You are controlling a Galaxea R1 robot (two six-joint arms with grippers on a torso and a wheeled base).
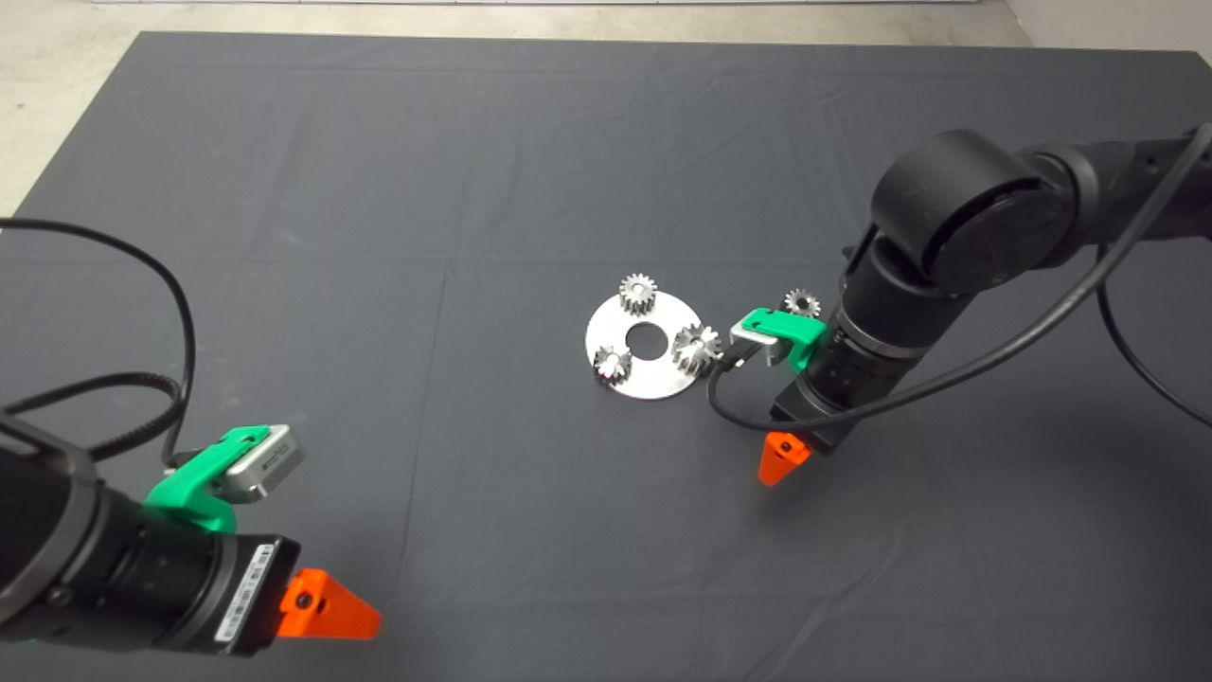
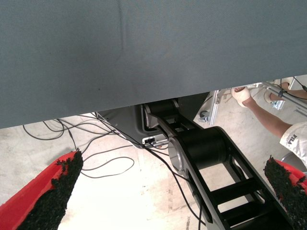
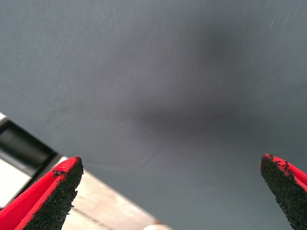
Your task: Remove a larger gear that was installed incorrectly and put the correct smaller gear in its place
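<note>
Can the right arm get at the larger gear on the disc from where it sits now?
Probably yes: the right gripper hangs open beside the disc, and the larger gear stands on its near edge with nothing between.

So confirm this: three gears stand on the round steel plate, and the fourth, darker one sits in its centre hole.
Wrong on the fourth. The head view shows the smaller gear off the plate, on the mat beside the right arm. The centre hole holds nothing.

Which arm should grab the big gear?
Probably the right: its pincer hangs open just beside the disc holding the big gear. The left pincer waits far off.
</note>
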